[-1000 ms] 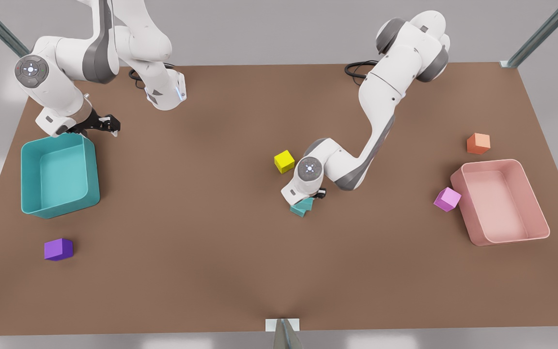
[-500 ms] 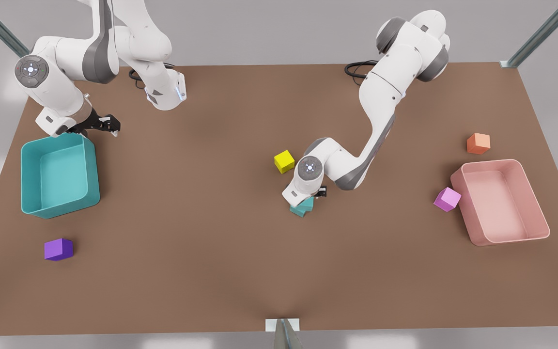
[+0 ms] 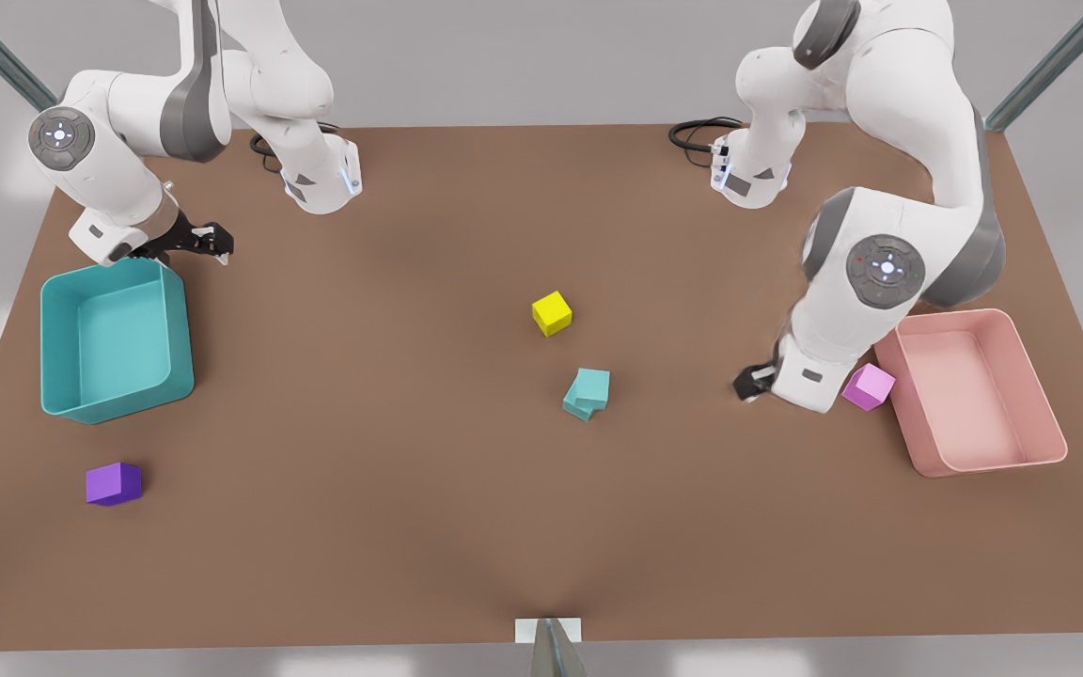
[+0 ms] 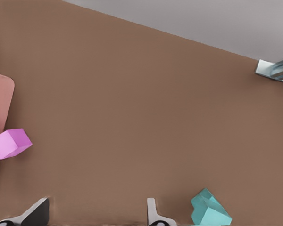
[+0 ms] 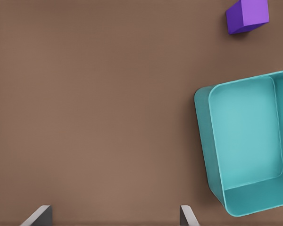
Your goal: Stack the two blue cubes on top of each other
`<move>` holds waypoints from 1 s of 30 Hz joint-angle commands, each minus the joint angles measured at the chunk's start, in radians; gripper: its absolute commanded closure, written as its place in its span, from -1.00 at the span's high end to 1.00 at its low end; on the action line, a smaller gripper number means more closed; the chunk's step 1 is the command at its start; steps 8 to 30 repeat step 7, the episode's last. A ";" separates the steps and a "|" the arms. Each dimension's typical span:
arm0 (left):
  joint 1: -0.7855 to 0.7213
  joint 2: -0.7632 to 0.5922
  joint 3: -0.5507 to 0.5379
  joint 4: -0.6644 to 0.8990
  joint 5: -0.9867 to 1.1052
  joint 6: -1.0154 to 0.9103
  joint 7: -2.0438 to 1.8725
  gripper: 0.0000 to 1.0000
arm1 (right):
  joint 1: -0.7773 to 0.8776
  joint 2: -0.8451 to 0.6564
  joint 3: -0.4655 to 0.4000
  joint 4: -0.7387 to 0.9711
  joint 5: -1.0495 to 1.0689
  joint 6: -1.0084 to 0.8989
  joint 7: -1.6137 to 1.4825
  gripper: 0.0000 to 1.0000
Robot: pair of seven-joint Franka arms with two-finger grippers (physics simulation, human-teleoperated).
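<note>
Stacking: one teal cube [image 3: 591, 385] sits on the other teal cube [image 3: 578, 404], skewed
left gripper [image 3: 750, 384]: spread, empty, by pink cube [image 3: 869, 386]
right gripper [image 3: 212, 241]: spread, empty, waiting by teal bin [image 3: 180, 324]

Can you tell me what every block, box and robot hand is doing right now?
Two small teal cubes: stacked, upper one skewed.
Yellow cube: loose on table.
Dark purple cube: loose on table.
Pink-violet cube: beside pink bin.
Large teal bin: empty.
Pink bin: empty.
Left gripper: open, holding nothing.
Right gripper: open, waiting by teal bin.
</note>
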 commanded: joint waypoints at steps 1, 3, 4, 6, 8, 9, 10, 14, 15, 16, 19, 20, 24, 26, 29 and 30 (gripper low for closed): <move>0.043 -0.024 0.026 -0.022 -0.060 -0.254 0.478 1.00 | 0.000 -0.001 0.000 0.000 0.001 0.000 -0.001 1.00; -0.106 -0.159 0.380 -0.145 -0.290 -0.134 0.638 1.00 | 0.000 -0.001 0.000 0.000 0.001 0.000 -0.001 1.00; -0.112 -0.253 0.382 -0.299 -0.241 0.020 0.638 1.00 | 0.000 -0.001 0.000 0.000 0.001 0.000 -0.001 1.00; -0.094 -0.216 0.371 -0.243 -0.244 0.013 0.626 1.00 | 0.000 -0.001 0.000 0.000 0.001 -0.002 -0.001 1.00; -0.095 -0.219 0.370 -0.240 -0.244 -0.027 0.627 1.00 | 0.000 -0.001 0.000 0.000 0.001 0.000 -0.001 1.00; -0.095 -0.219 0.370 -0.240 -0.244 -0.027 0.627 1.00 | 0.000 -0.001 0.000 0.000 0.001 0.000 -0.001 1.00; -0.095 -0.219 0.370 -0.240 -0.244 -0.027 0.627 1.00 | 0.000 -0.001 0.000 0.000 0.001 0.000 -0.001 1.00; -0.095 -0.219 0.370 -0.240 -0.244 -0.027 0.627 1.00 | 0.000 -0.001 0.000 0.000 0.001 0.000 -0.001 1.00; -0.095 -0.219 0.370 -0.240 -0.244 -0.027 0.627 1.00 | 0.000 -0.001 0.000 0.000 0.001 0.000 -0.001 1.00; -0.095 -0.219 0.370 -0.240 -0.244 -0.027 0.627 1.00 | 0.000 -0.001 0.000 0.000 0.001 0.000 -0.001 1.00; -0.095 -0.219 0.370 -0.240 -0.244 -0.027 0.627 1.00 | 0.000 -0.001 0.000 0.000 0.001 0.000 -0.001 1.00; -0.095 -0.219 0.370 -0.240 -0.244 -0.027 0.627 1.00 | 0.000 -0.001 0.000 0.000 0.001 0.000 -0.001 1.00; -0.095 -0.219 0.370 -0.240 -0.244 -0.027 0.627 1.00 | 0.000 -0.001 0.000 0.000 0.001 0.000 -0.001 1.00; -0.095 -0.219 0.370 -0.240 -0.244 -0.027 0.627 1.00 | 0.000 -0.001 0.000 0.000 0.001 0.000 -0.001 1.00; -0.095 -0.219 0.370 -0.240 -0.244 -0.027 0.627 1.00 | 0.000 -0.001 0.000 0.000 0.001 0.000 -0.001 1.00; -0.095 -0.219 0.370 -0.240 -0.244 -0.027 0.627 1.00 | 0.000 -0.001 0.000 0.000 0.001 0.000 -0.001 1.00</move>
